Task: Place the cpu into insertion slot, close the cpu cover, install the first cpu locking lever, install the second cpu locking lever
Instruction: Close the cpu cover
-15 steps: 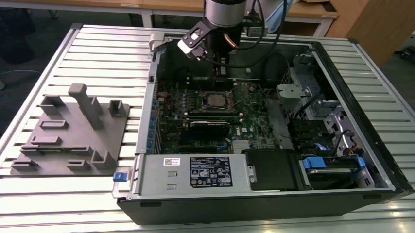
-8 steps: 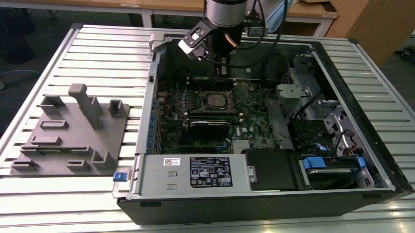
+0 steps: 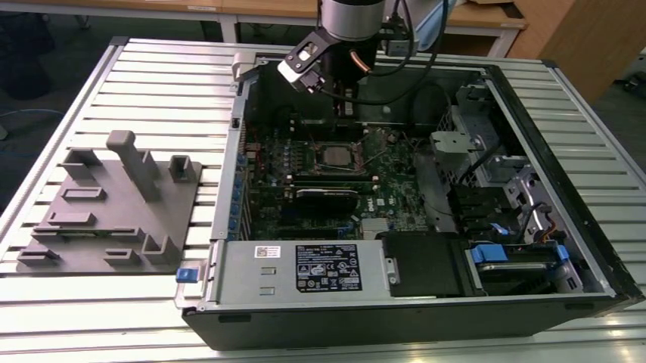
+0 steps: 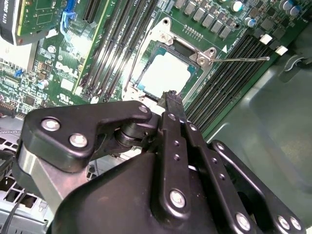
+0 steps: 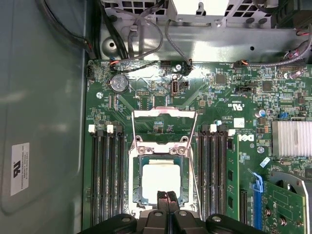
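Observation:
The cpu [image 5: 161, 180] lies flat in the insertion slot [image 5: 137, 186], its pale metal top facing up; it also shows on the green board [image 3: 333, 156] and past the fingers [image 4: 163, 74]. The cpu cover [image 5: 165, 113] is swung open, on the side of the slot away from the gripper. Two thin wire levers [image 5: 195, 146] stand free beside the slot, one sticking out sideways [image 4: 243, 59]. My gripper [image 5: 167, 197] hangs just above the slot's edge, fingers pressed together with nothing between them. In the exterior view the gripper [image 3: 333, 87] sits above the case's back part.
The open computer case [image 3: 565, 174] rests on a slatted table. Long black memory slots [image 5: 105, 180] flank the socket. A black card [image 3: 328, 198], silver power supply [image 3: 293, 272] and drive bays [image 3: 504, 189] crowd the case. A grey fixture plate [image 3: 111, 204] lies at the exterior view's left.

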Robot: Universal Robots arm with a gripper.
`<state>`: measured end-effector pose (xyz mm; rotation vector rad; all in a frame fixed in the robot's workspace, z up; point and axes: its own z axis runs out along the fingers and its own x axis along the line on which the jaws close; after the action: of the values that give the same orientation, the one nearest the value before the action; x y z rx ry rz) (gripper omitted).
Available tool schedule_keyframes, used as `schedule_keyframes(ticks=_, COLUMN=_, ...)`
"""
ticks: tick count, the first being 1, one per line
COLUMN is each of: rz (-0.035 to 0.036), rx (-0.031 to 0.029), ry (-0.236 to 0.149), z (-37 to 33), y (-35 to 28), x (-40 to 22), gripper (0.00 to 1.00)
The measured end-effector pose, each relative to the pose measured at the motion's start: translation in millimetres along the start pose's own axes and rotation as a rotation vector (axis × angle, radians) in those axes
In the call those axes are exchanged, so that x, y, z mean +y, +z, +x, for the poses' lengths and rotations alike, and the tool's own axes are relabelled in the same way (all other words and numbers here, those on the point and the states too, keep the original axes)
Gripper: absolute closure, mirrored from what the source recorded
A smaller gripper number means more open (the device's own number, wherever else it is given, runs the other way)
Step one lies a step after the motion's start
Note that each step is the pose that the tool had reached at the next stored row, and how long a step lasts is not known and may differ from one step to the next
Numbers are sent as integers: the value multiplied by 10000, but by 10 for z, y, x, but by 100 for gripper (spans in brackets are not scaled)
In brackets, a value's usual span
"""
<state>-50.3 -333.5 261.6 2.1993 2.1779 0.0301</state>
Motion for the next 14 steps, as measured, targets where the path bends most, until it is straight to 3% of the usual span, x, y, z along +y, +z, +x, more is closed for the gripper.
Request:
schedule_keyframes(ticks=8, rz=0, rx=0, ry=0, z=0, y=3, x=67, gripper=90)
schedule_keyframes(ticks=14, rz=0, rx=1, ry=0, z=1, y=1, x=70, gripper=90)
